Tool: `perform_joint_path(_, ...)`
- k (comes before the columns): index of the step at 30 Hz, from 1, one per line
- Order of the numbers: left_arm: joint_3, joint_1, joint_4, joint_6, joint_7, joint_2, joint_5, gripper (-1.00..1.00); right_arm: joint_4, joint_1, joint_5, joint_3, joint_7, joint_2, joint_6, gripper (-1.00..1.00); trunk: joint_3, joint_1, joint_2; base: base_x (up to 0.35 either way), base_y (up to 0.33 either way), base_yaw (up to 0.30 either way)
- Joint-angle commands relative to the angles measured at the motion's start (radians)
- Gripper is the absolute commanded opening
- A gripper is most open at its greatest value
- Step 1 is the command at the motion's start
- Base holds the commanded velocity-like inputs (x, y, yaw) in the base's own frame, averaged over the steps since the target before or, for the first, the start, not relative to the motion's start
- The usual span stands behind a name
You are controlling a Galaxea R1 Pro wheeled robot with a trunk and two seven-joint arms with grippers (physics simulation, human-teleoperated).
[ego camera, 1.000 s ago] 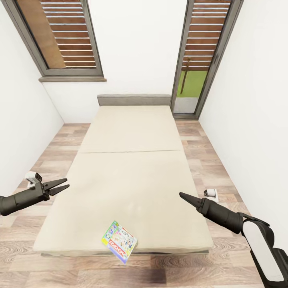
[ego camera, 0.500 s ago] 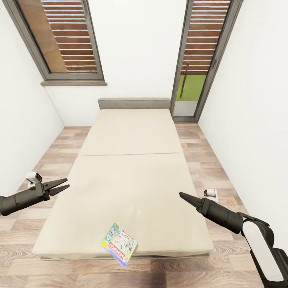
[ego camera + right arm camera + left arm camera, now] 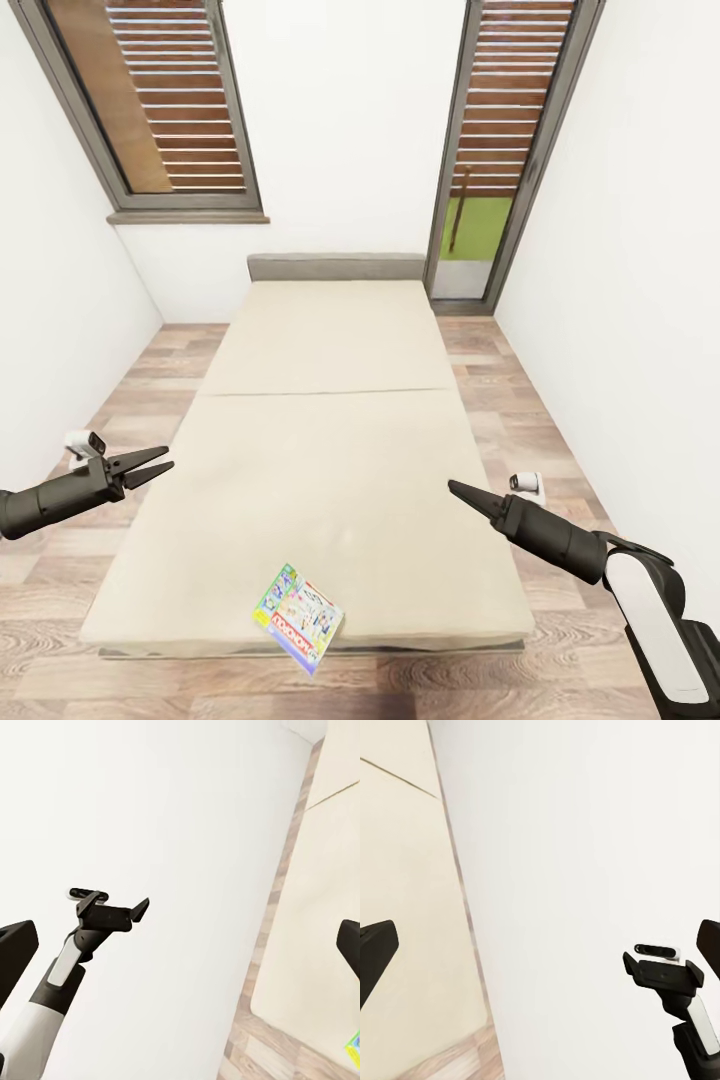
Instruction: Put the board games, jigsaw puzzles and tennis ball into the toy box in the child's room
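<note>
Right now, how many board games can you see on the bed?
1: a board game lies at the near edge of the bed, overhanging it slightly. No second one shows on the mattress.

We see a narrow room with plain white walls [image 3: 340,120] on three sides. The floor [image 3: 520,410] is made of wood planks in light brown and grey. A long low bed [image 3: 320,440] stands in the middle and reaches to the far wall. Its mattress is beige, with a thin line across the middle. A low grey headboard [image 3: 336,266] sits at the far end. Two tall windows with dark frames stand in the far wall. The left window [image 3: 150,100] has brown slats behind the glass and a grey sill under it. The right window [image 3: 505,140] goes down to the floor, and we see green grass through it. The light is bright and even.
</note>
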Motion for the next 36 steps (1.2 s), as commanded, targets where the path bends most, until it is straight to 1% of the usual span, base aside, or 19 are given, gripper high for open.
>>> perform_joint_path(1,0.0,-0.001,0.0,0.005,-0.003,0.0,0.0,1.0,0.0,-0.001,0.0,-0.001,0.002,0.0,0.005,1.0,0.0,0.001,-0.002,0.0,0.0,0.0)
perform_joint_path(36,0.0,-0.001,-0.003,0.005,-0.003,0.0,0.0,1.0,0.0,-0.001,0.0,-0.002,0.002,0.0,0.005,1.0,0.057,0.001,-0.002,0.0,0.0,0.0)
